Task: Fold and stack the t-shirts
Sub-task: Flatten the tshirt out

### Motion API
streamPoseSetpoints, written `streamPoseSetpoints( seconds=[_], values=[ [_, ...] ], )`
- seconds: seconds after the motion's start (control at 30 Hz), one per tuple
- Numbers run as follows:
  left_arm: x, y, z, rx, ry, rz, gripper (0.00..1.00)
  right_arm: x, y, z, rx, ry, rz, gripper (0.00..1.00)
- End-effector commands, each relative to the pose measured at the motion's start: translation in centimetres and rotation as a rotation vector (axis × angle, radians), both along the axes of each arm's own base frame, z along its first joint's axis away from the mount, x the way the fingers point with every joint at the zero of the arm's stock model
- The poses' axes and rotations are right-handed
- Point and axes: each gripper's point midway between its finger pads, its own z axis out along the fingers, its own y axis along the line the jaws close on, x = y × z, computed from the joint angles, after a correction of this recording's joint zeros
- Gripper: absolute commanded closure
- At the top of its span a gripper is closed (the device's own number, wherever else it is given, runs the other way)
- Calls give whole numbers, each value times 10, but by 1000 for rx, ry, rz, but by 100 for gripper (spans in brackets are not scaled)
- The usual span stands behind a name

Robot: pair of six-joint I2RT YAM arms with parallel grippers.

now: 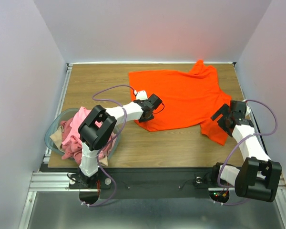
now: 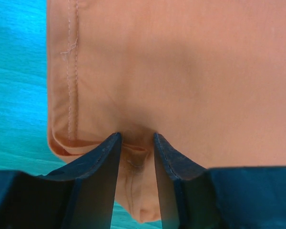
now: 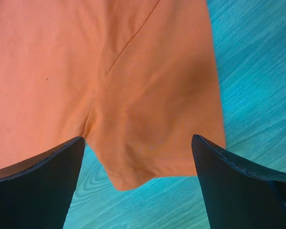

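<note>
The orange-red t-shirt (image 1: 186, 95) lies spread on the wooden table, one sleeve at the back right and one at the front right. My left gripper (image 1: 148, 114) is closing on its near left hem corner; in the left wrist view a fold of the orange cloth (image 2: 181, 71) lies between the jaws of the left gripper (image 2: 136, 143). My right gripper (image 1: 224, 119) is open over the front right sleeve (image 3: 152, 119), which lies between the wide-apart jaws of the right gripper (image 3: 138, 148). Pink t-shirts (image 1: 78, 131) and a beige one (image 1: 56, 138) are heaped at the left.
A clear bluish plastic basket (image 1: 55, 125) holds the pink and beige heap at the table's left edge, beside the left arm's base. White walls enclose the table on three sides. A metal rail (image 1: 148, 179) runs along the near edge.
</note>
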Motion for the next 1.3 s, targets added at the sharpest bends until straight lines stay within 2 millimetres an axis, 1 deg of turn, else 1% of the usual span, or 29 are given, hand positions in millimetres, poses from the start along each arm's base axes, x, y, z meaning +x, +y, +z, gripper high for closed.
streamPoseSetpoints(
  seconds=[0.0, 0.07, 0.17, 0.23, 0.43, 0.7, 0.87, 0.93, 1.0, 1.03, 1.07, 1.2, 1.27],
  values=[
    [-13, 11, 6, 31, 2, 44, 65, 2, -7, 3, -31, -12, -18, 0],
    [-14, 12, 9, 36, -3, 51, 68, 1, -7, 3, -33, -11, -20, 0],
    [-17, 15, 14, 44, -12, 66, 81, 0, -7, 3, -34, -11, -21, 0],
    [-21, 15, 16, 45, -11, 71, 87, 0, -7, 2, -33, -8, -20, 0],
    [-29, 24, 23, 64, -14, 91, 88, -3, -6, -1, -27, 2, -29, 0],
    [-42, 24, 33, 41, -21, 75, 85, -5, -6, -2, -23, 11, -30, 0],
    [-51, 24, 32, 36, -11, 64, 82, -7, -5, -6, -19, 22, -33, 0],
    [-55, 23, 32, 36, -7, 56, 77, -7, -5, -7, -17, 28, -34, 0],
    [-58, 20, 30, 35, -1, 44, 68, -7, -5, -8, -15, 29, -33, 0],
    [-60, 19, 27, 38, 5, 37, 68, -7, -4, -8, -14, 30, -32, 0],
    [-63, 17, 26, 39, 9, 28, 63, -8, -4, -9, -13, 32, -32, 0],
    [-70, 17, 18, 43, 30, 19, 62, -8, -3, -9, -9, 31, -30, 0],
    [-72, 17, 17, 39, 33, 17, 62, -8, -3, -9, -8, 30, -29, 0]
  ],
)
